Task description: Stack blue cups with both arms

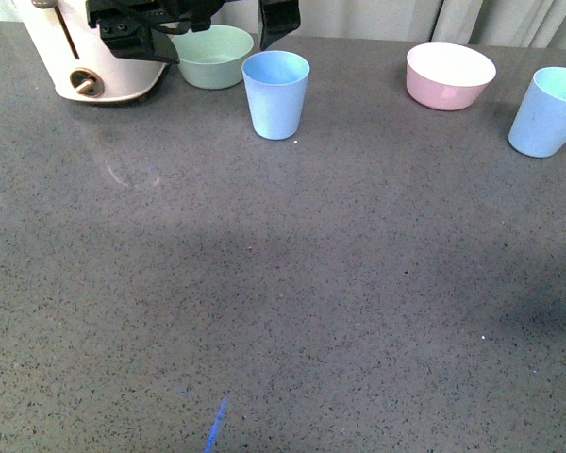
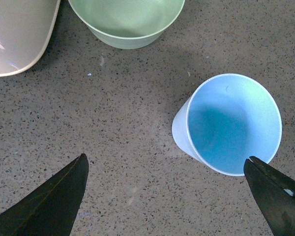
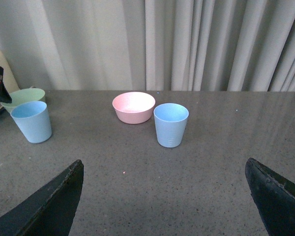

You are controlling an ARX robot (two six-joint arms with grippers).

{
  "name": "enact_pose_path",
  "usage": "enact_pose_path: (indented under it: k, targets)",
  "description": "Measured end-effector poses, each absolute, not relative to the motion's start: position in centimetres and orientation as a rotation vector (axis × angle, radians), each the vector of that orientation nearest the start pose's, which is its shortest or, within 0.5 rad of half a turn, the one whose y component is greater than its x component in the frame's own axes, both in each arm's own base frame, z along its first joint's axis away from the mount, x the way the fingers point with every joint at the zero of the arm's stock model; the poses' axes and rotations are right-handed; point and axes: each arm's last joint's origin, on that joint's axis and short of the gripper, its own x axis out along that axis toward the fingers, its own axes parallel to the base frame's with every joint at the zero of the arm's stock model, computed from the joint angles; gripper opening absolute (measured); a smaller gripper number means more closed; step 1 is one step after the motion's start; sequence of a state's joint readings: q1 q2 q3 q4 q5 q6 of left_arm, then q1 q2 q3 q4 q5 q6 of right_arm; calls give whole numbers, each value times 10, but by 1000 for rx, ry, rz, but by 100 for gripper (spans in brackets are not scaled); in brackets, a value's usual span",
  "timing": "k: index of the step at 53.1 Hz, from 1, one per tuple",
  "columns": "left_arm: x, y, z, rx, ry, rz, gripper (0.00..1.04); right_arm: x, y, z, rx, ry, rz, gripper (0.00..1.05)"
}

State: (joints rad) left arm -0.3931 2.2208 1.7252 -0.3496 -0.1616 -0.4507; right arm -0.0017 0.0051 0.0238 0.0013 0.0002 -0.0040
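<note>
Upright blue cups, pink bowl between

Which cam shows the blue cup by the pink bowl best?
Right wrist view: the blue cup stands whole and upright near mid-frame, just beside the pink bowl. Front view clips that cup at the picture's edge. Left wrist view misses it; only the other blue cup shows there.

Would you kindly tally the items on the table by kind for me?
Blue cups: 2
Bowls: 2
Cream appliance: 1
Total: 5
</note>
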Motion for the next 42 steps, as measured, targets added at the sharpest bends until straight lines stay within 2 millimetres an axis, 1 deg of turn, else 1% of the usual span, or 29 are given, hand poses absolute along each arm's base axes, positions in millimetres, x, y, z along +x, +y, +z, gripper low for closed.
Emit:
enact_pose_path:
  k: [16, 30, 35, 37, 40, 42]
  targets:
    - [468, -197, 166, -202, 884, 4, 96, 97, 0, 171, -4, -20, -2, 96]
    - [487, -207, 156, -202, 908, 30, 96, 97, 0, 171, -4, -20, -2, 96]
    - [490, -210, 154, -198, 916, 32, 96, 97, 0, 171, -4, -20, -2, 96]
    - [490, -212, 153, -196, 919, 32, 92, 97, 0, 171, -4, -20, -2, 96]
    - [491, -215, 152, -197, 924, 30, 83, 97, 0, 171, -4, -20, -2, 96]
    - [491, -216, 151, -197, 926, 29, 80, 97, 0, 171, -4, -20, -2, 96]
